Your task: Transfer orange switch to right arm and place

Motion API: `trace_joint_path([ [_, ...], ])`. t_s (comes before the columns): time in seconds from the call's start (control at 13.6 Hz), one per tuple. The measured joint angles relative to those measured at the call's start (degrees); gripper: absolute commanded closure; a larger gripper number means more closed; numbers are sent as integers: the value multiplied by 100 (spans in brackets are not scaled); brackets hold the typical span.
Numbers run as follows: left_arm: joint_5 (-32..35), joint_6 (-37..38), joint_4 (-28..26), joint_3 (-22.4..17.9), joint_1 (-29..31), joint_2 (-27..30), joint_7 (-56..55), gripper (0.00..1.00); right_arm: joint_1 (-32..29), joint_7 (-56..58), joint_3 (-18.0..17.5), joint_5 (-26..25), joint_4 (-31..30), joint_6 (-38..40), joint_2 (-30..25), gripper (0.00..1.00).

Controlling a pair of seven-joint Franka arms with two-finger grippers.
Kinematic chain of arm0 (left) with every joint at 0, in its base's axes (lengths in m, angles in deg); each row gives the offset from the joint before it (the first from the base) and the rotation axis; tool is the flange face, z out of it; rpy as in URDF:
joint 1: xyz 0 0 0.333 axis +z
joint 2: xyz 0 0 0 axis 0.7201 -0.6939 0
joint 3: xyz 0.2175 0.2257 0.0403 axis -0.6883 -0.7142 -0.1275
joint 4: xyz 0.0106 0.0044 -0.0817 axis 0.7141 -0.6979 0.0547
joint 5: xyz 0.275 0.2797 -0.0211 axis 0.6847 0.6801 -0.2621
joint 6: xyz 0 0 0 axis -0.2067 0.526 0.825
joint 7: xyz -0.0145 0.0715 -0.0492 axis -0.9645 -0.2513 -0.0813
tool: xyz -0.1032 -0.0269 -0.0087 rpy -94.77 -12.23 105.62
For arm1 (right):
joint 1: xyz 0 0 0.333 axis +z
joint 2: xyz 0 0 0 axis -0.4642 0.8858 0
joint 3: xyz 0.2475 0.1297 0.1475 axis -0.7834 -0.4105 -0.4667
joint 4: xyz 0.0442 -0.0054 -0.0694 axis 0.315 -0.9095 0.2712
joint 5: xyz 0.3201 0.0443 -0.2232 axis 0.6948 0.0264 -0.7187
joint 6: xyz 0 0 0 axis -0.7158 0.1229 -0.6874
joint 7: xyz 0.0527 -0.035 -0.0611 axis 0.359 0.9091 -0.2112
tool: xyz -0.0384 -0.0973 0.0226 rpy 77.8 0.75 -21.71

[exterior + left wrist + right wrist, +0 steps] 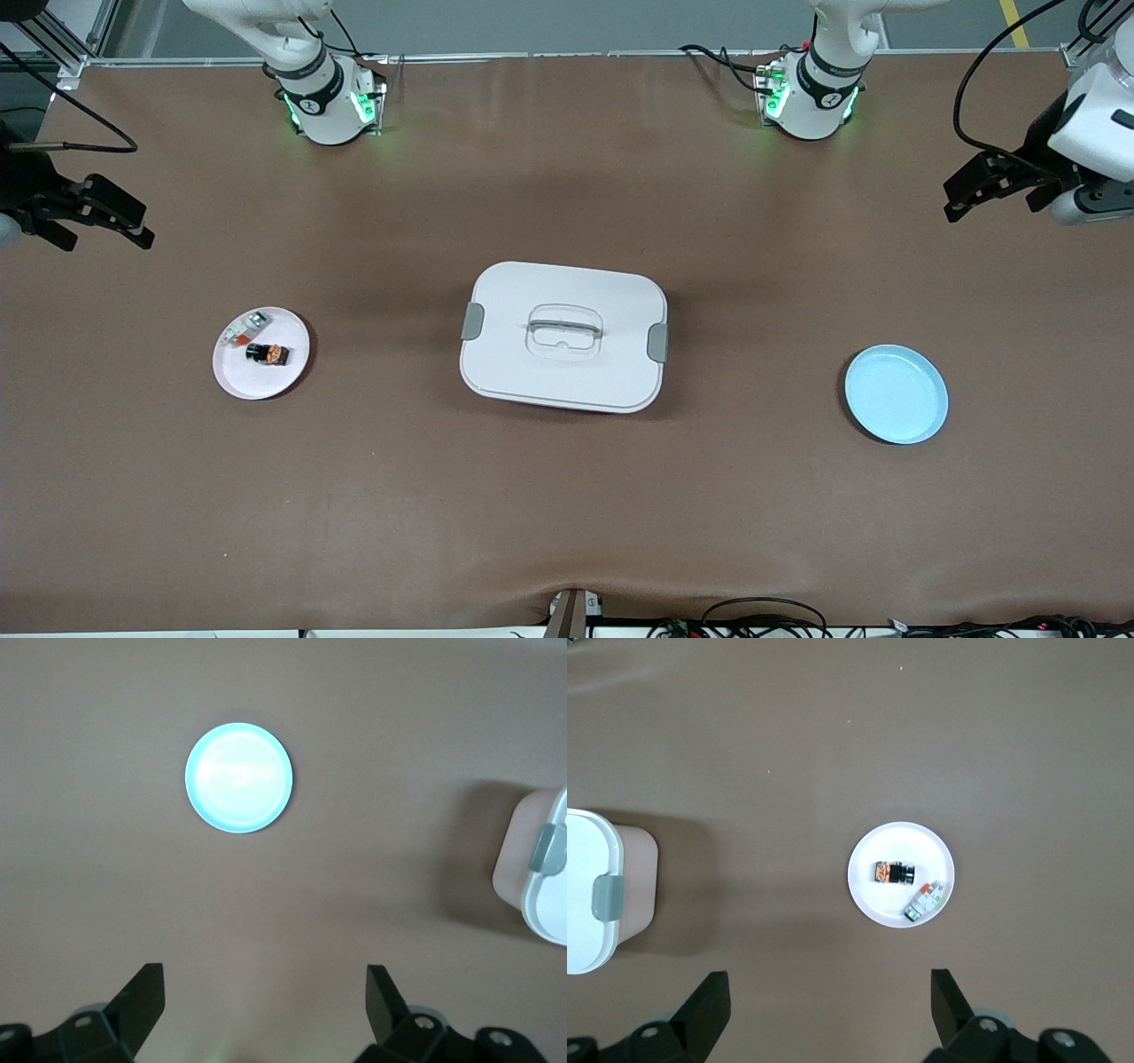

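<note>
The orange switch [268, 354] [891, 873], a tiny black block with an orange face, lies on a small white plate [257, 383] [874, 901] toward the right arm's end of the table. A whitish-silver part [244, 330] [925, 901] lies beside it on the same plate. My right gripper [143, 226] [829, 976] hangs open and empty over that end of the table, apart from the plate. At the left arm's end, my left gripper [950, 200] [264, 973] is open and empty too, high over the table, with an empty light-blue plate [896, 394] [238, 777] in its view.
A white lidded box [563, 337] [542, 873] [589, 895] with grey clasps and a handle stands at the table's middle, between the two plates. Cables run along the table's edge nearest the front camera.
</note>
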Motion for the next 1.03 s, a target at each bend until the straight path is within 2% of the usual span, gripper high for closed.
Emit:
trace_joint_path([
  [0.52,0,259,-2,-48,81,145,539,0,-12,-76,51,0,34,150,0,0],
  [1.03,0,345,18,-90,95,180,568,0,-12,-77,54,-4,38,276,0,0],
])
